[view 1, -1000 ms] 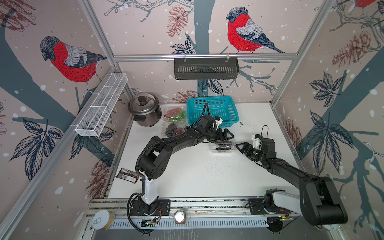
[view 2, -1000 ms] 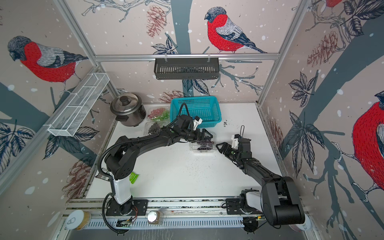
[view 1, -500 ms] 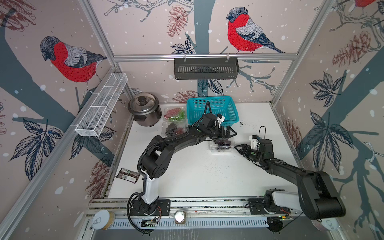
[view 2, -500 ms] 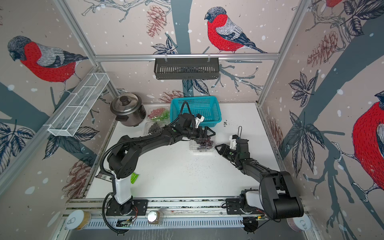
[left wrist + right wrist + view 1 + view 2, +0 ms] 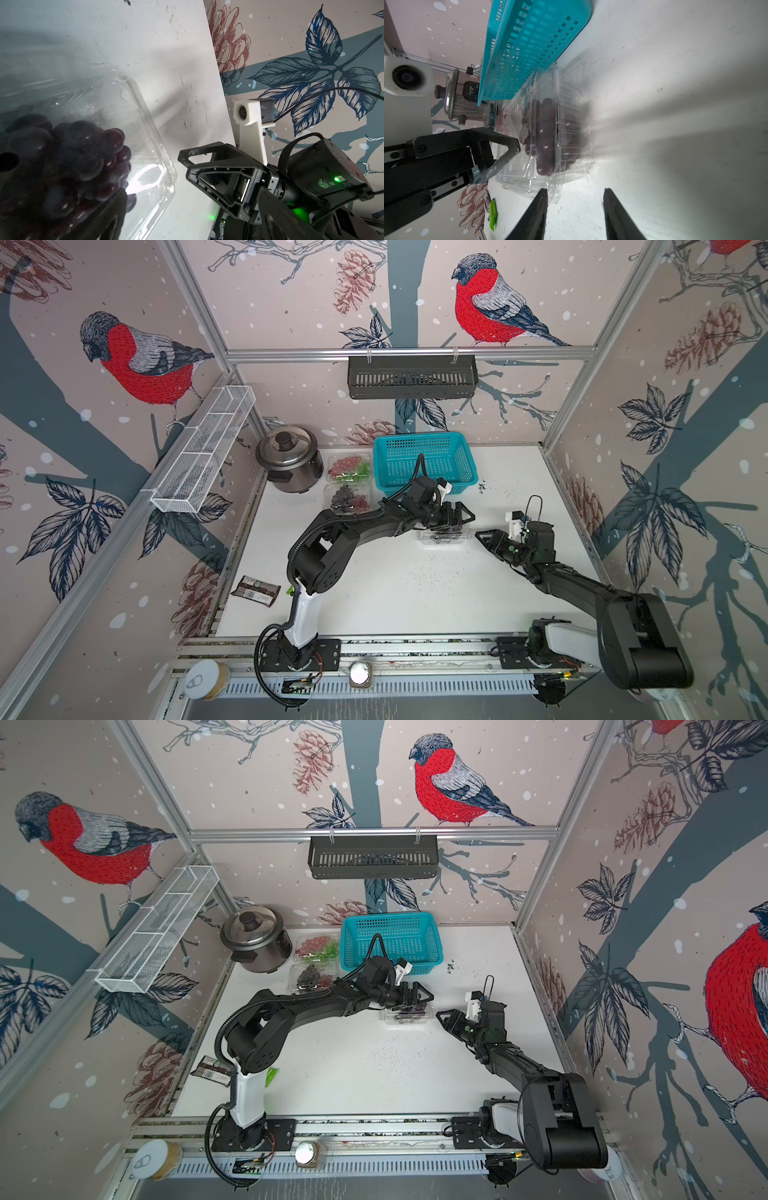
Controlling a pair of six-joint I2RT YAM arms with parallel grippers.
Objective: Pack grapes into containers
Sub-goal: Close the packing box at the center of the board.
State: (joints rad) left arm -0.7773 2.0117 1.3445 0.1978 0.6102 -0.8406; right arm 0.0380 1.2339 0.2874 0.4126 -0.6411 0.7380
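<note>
Nearest, the right gripper (image 5: 481,536) stands half open and empty just beside a clear container (image 5: 442,537) of dark grapes (image 5: 68,149). The left gripper (image 5: 457,514) hovers over it, wide open, gripping nothing. Beyond, a second container (image 5: 348,498) and a third container (image 5: 350,467) sit filled beside the teal basket (image 5: 465,464), which looks empty. Packing seems nearly finished, and perhaps only lid-closing remains.

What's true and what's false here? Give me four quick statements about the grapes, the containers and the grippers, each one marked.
1. The teal basket holds grapes. False: it looks empty.
2. The clear container below the left gripper holds dark grapes. True.
3. The right gripper is clamped on that container. False: its jaws stand open beside it, holding nothing.
4. Near the rice cooker sit two other containers, both with grapes. True.
</note>
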